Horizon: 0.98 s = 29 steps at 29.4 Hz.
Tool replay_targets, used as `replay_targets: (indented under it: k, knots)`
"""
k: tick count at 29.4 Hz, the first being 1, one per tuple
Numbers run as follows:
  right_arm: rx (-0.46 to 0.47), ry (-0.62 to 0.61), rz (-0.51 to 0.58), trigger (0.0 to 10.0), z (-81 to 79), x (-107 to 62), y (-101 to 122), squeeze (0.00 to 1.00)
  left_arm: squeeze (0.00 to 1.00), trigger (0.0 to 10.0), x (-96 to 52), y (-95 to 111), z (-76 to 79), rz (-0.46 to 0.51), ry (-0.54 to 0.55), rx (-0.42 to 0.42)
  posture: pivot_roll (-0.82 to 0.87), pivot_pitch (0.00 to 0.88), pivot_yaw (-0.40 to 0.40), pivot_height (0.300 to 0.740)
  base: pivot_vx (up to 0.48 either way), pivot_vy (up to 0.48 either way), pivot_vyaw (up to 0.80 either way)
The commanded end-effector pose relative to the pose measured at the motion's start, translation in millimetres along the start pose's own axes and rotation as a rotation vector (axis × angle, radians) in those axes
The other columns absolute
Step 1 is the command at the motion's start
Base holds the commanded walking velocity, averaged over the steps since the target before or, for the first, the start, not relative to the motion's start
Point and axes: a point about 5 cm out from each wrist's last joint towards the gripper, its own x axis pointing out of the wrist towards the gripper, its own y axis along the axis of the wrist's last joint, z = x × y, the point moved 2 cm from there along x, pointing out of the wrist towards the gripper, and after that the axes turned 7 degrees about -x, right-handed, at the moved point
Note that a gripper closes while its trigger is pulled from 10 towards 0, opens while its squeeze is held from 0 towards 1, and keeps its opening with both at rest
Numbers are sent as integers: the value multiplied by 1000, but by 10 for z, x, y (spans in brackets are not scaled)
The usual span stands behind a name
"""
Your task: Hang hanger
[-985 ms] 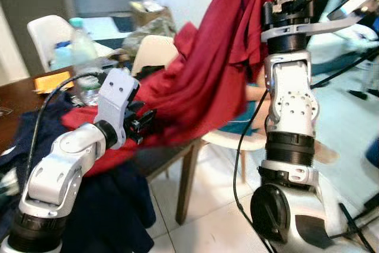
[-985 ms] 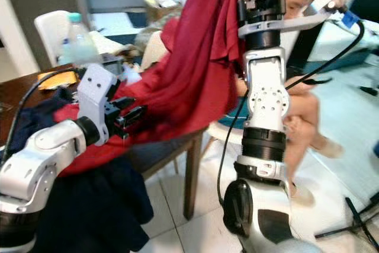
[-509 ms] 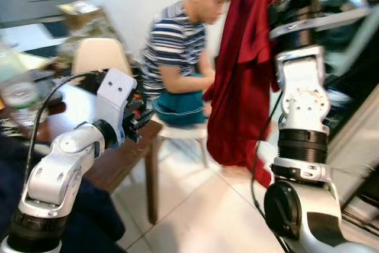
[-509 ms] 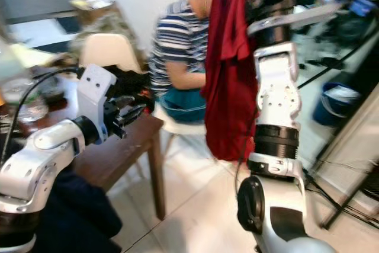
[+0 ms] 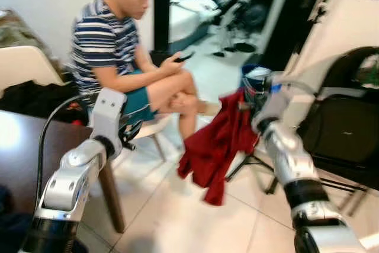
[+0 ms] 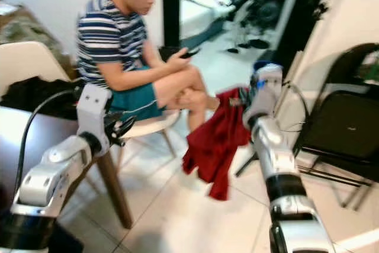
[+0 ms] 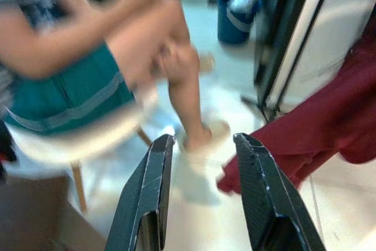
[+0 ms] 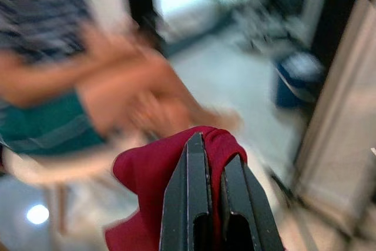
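Note:
A dark red garment (image 5: pixel 214 147) hangs in mid-air above the tiled floor, in front of me and a little to the right. My right gripper (image 8: pixel 212 145) is shut on its top fold, and the cloth (image 8: pixel 141 171) bunches around the black fingers. No hanger can be made out under the cloth. My right arm (image 5: pixel 284 158) reaches forward at about chest height. My left gripper (image 7: pixel 202 139) is open with nothing between its fingers and is held near the table corner (image 5: pixel 131 130).
A person in a striped shirt (image 5: pixel 103 39) sits on a white chair (image 5: pixel 148 127), looking at a phone, close to my left gripper. A brown table (image 5: pixel 23 146) is at the left. A black folding chair (image 5: pixel 343 128) and a blue bucket (image 5: pixel 256 78) stand at the right.
The whole view has swung to the right, away from the table of clothes. My right arm has come down from upright to reaching forward, and the red garment now hangs lower.

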Motion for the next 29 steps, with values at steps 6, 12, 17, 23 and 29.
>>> replay_targets:
  k: [6,12,17,23,29]
  knots:
    - [-18,20,-140,10000,-156,-161,-534,0,0,10000,33,-558,-35,-147,74,65,182,0,-33,740,0,0,-800]
    - [-34,30,-281,10000,-264,-333,-949,0,0,10000,37,-843,28,-217,84,73,190,0,-43,740,0,0,-800]
    - [-28,23,-345,10000,-300,-433,-1129,0,0,10000,8,-966,13,-249,126,55,204,0,-61,740,0,0,-800]
    - [-31,53,-385,10000,-391,-492,-1252,0,0,10000,-114,-1075,-130,-244,253,-15,220,0,-93,740,0,0,-800]
    - [-31,74,-383,10000,-470,-500,-1283,0,0,10000,-116,-1075,-189,-209,292,-8,228,0,-95,740,0,0,-800]
